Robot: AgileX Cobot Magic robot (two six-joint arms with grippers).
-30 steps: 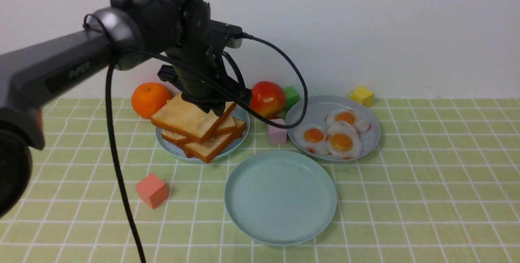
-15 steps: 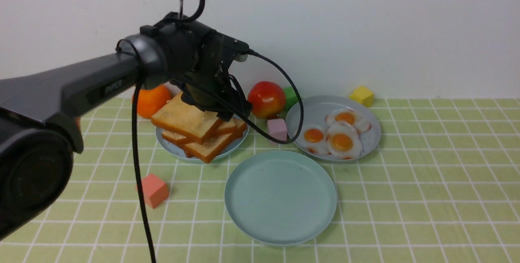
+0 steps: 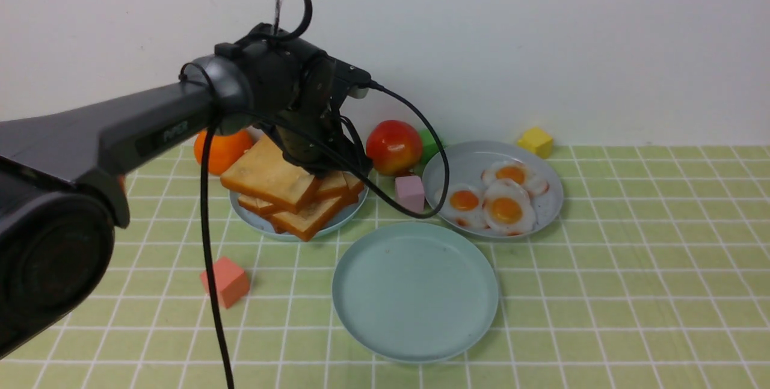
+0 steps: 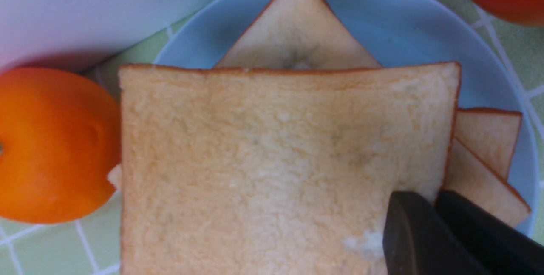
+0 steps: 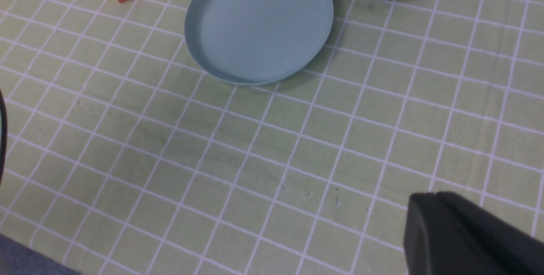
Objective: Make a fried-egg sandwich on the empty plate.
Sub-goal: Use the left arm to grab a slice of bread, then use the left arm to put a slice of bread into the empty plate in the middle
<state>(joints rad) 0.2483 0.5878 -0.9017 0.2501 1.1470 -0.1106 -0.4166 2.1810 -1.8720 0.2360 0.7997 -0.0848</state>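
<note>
Sandwich components: the top toast slice [image 3: 267,174] is seen on a loose pile of lower toast slices [image 3: 307,217] on the sky-blue plate [image 3: 346,219], toward the far left corner of the bench [image 3: 649,317]. Three toy fried eggs [image 3: 507,210] are seen on the greyish-blue plate [image 3: 550,205], near the far edge, right of centre. No sandwich is assembled; the mint-blue plate [image 3: 415,293] is bare, between the bench's near edge and the other two plates.

Left end effector [image 4: 434,200]: narrow, one crusted side of the top toast slice apparently pinched between the fingertips. Right end effector [image 5: 434,196]: fingertips together, nothing held.

Step in hand, as judged: pick-up of the first bread layer. Next, a straight lift is called for, then a carry toward the near edge and a flat release at the middle of the mint-blue plate. One egg and a second slice would be left to be added.

Risks: the slice is gripped at one side only, so a droop or twist may be expected. The slice beneath could be dragged along. The orange [image 3: 219,151] is close beside the pile and could be nudged; the red apple [image 3: 394,147] is to be cleared as well.
</note>
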